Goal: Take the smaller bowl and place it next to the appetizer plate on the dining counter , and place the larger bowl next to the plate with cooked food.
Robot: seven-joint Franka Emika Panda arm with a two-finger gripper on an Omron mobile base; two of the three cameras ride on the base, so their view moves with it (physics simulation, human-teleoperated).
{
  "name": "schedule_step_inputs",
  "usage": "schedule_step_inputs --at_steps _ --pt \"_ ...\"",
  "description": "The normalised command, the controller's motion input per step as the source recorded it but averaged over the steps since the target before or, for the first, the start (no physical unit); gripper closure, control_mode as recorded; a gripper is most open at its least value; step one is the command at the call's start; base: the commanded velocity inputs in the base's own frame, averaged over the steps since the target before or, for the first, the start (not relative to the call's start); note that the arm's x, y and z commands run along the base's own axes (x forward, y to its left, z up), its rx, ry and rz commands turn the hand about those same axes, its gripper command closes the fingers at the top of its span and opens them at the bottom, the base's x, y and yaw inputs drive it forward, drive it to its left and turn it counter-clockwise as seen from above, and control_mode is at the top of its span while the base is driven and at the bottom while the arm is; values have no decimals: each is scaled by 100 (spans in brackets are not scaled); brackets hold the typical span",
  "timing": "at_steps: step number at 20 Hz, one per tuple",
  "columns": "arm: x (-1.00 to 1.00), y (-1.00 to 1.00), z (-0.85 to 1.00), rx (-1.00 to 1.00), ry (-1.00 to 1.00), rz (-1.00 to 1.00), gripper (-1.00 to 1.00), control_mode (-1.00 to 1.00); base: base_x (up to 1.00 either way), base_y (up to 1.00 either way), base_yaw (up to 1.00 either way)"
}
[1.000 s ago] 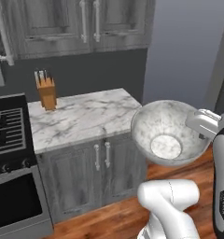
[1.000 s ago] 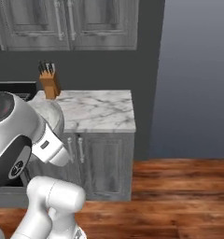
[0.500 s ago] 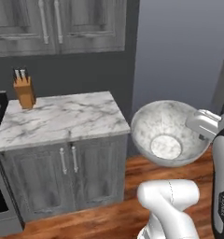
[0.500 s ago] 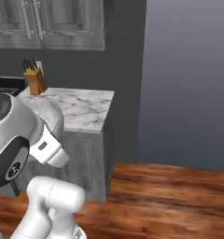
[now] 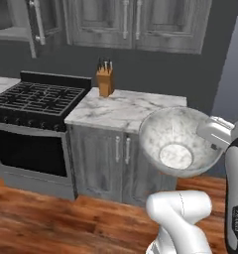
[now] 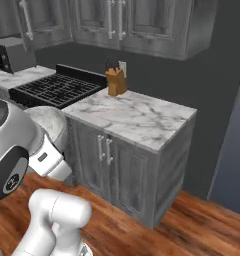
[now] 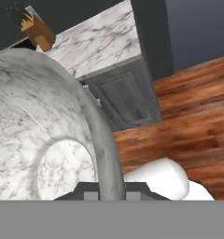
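Gripper [image 7: 111, 193] clamped on the larger bowl [image 5: 178, 141] rim at about 3 o'clock; I judge it heavy, rigid stone, slippery, so thin-rim pinch risks tipping.

in the hand view the larger bowl [image 7: 44, 130] runs off the left edge, and its rim passes between the end effector [image 7: 111, 191] fingertips, so their grip can be made out. in the right base view the arm hides most of the bowl [image 6: 49, 122]. the stove [image 5: 34, 99] is cut by the left edge.
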Motion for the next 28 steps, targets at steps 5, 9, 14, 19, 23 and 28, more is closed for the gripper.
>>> schedule_step_inputs --at_steps 5,9,14,19,23,28 --pt "0 0 0 0 0 0 100 100 -67 0 78" --pt "0 0 0 0 0 0 100 100 -85 0 73" --pt "0 0 0 0 0 0 100 100 -100 0 62" --pt "0 0 0 0 0 0 100 100 -100 0 51" --pt "0 0 0 0 0 0 100 100 -100 0 45" --pt "0 0 0 0 0 0 100 100 -100 7 36"
